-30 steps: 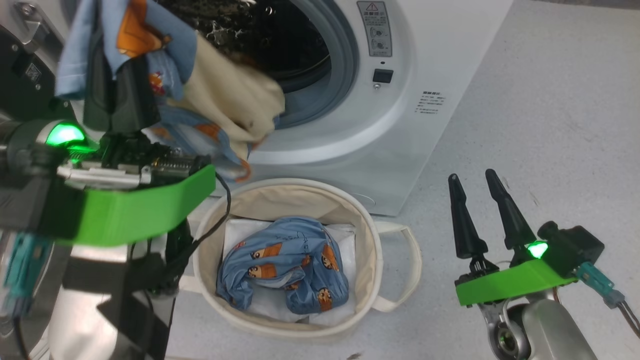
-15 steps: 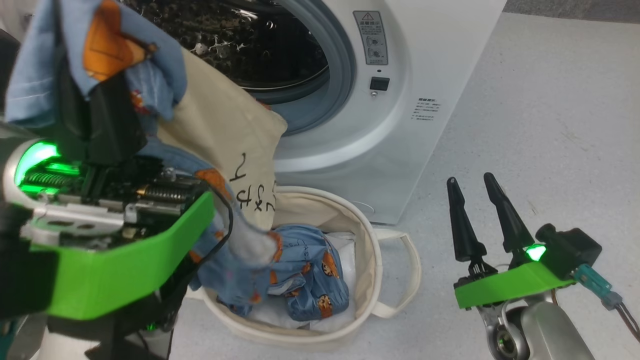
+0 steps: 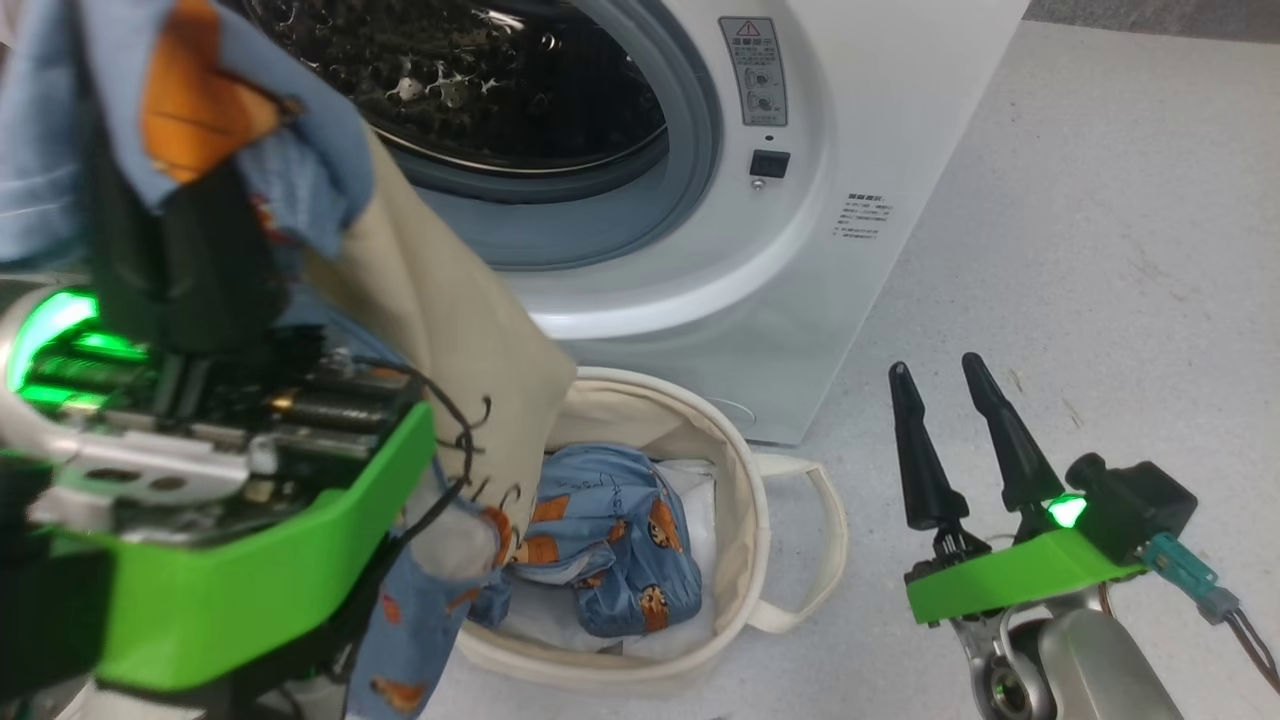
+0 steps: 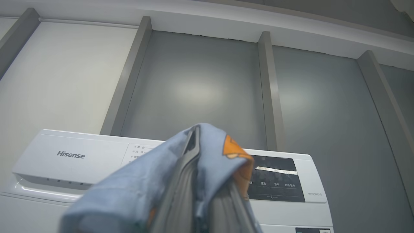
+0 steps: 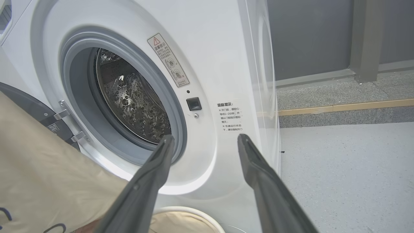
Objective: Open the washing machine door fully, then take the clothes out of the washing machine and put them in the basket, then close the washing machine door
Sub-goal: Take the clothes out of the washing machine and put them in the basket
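Clamping: left pincer point(image 4: 194, 139) on light blue orange-printed fabric clothes point(image 3: 310, 160), above left of cream canvas basket point(image 3: 746, 500)
Right pincer point(image 3: 932, 364): apart, right of basket

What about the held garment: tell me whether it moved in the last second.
Yes: the held clothes have come away from the washing machine, upwards.

We see the basket point(image 3: 742, 520) on the floor point(image 3: 1100, 250), right in front of the washing machine point(image 3: 900, 100). Clothes point(image 3: 610, 560) lie in the basket; more clothes point(image 3: 460, 330) hang over its left side.
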Robot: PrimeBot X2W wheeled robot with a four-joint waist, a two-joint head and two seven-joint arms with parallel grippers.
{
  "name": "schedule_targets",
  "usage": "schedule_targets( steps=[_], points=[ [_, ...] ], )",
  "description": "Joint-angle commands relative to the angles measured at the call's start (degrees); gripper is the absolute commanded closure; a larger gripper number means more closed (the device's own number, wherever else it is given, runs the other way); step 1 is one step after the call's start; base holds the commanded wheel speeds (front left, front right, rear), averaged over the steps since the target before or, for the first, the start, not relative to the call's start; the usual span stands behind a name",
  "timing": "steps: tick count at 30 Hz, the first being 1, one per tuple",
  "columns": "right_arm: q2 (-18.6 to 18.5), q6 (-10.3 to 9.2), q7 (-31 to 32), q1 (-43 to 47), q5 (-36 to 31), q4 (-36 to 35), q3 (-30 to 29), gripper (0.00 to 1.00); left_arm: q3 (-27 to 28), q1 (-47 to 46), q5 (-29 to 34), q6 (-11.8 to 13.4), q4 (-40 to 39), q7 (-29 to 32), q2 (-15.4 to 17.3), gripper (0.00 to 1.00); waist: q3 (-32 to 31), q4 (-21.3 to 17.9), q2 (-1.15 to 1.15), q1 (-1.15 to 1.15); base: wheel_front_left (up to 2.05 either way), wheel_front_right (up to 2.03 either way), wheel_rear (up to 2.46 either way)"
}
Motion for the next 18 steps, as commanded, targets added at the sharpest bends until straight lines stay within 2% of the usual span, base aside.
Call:
schedule_targets(
  steps=[1, 18],
  points=[
    [0.1, 0.01, -0.3, -0.4, 0.4, -1.6, 1.4, 0.0, 1.3, -1.0, 0.6, -0.2, -1.1, -0.2, 0.6, 1.0, 0.1, 0.0, 0.0, 0.0, 0.0, 0.0, 0.0],
    [0.1, 0.01, -0.3, -1.4, 0.5, -2.3, 0.9, 0.0, -3.5, 4.8, 1.4, -1.7, 15.4, -0.2, 0.2, 1.0, 3.5, -1.0, 0.0, 0.0, 0.0, 0.0, 0.0]
  ],
)
